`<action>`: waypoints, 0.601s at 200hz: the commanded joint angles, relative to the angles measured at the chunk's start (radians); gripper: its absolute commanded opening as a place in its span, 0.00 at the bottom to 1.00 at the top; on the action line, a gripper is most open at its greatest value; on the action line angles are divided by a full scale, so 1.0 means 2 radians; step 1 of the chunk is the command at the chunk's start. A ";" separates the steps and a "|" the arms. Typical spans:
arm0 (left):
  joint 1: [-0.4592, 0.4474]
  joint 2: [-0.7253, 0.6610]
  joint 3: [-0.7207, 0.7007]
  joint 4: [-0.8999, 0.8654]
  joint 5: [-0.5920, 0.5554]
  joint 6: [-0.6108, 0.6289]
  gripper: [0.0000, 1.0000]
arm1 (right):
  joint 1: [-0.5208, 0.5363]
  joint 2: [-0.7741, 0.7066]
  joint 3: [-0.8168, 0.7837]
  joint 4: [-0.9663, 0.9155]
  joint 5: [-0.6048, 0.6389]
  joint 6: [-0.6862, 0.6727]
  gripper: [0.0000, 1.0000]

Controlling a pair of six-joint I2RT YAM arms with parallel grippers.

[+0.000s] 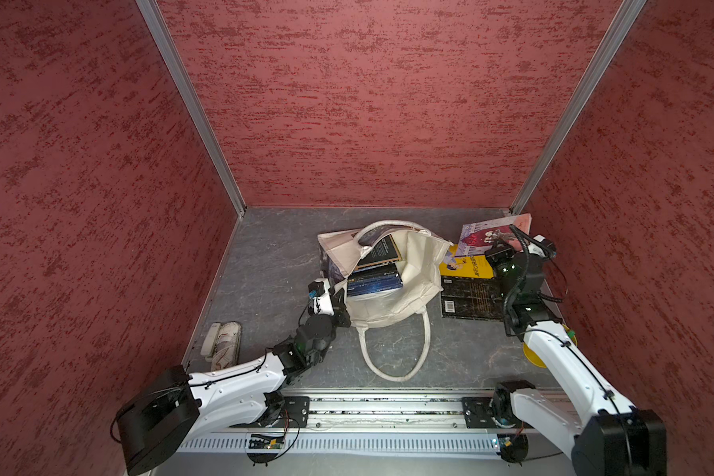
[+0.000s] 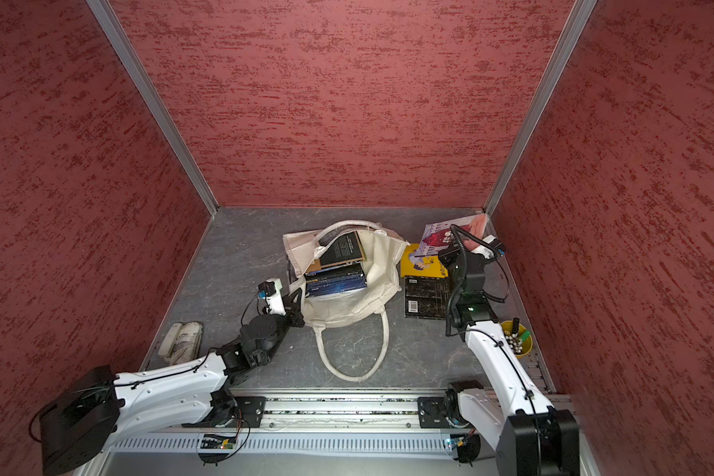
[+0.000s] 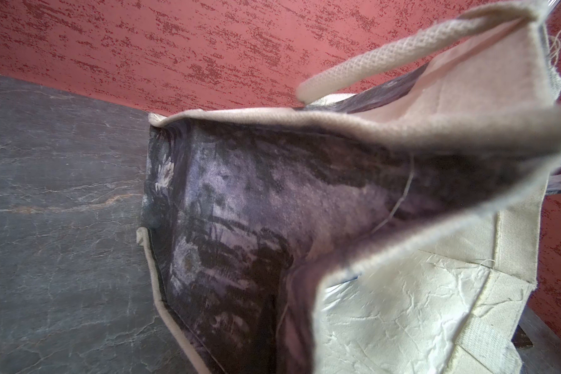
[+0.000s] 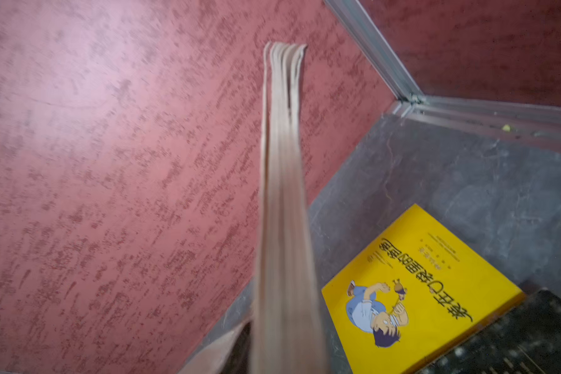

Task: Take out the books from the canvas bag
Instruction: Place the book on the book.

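Note:
The cream canvas bag (image 1: 413, 288) (image 2: 367, 296) lies mouth-open in the middle of the table, one loop handle (image 1: 392, 371) trailing toward the front. Dark navy books (image 1: 374, 282) (image 2: 337, 282) and a black book with an orange edge (image 1: 382, 249) sit inside it. My left gripper (image 1: 342, 304) (image 2: 295, 307) is shut on the bag's left rim; the left wrist view shows the bag's dark print (image 3: 240, 210) close up. My right gripper (image 1: 496, 252) (image 2: 450, 251) is shut on a pale illustrated book (image 1: 491, 235) (image 4: 282, 194), held above the table near the back right corner.
A yellow book (image 1: 468, 266) (image 4: 418, 291) and a black book (image 1: 468, 298) (image 4: 515, 343) lie flat right of the bag. A yellow bucket (image 2: 518, 340) with pens stands by the right wall. A white handset and a pale bundle (image 1: 223, 344) lie at the left. Red walls enclose the table.

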 commanded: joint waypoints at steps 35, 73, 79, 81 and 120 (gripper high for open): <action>0.004 0.003 0.012 -0.009 -0.007 -0.002 0.00 | -0.018 0.140 -0.021 0.160 -0.071 0.052 0.00; 0.005 0.009 0.014 -0.009 -0.006 -0.002 0.00 | -0.020 0.247 0.001 0.207 -0.078 0.066 0.00; 0.005 0.008 0.014 -0.009 -0.005 -0.001 0.00 | -0.021 0.260 0.005 0.210 -0.081 0.067 0.00; 0.005 0.008 0.014 -0.009 -0.005 -0.001 0.00 | -0.021 0.264 0.007 0.212 -0.081 0.067 0.00; 0.004 0.007 0.014 -0.009 -0.006 0.000 0.00 | -0.027 0.314 0.016 0.216 -0.082 0.081 0.00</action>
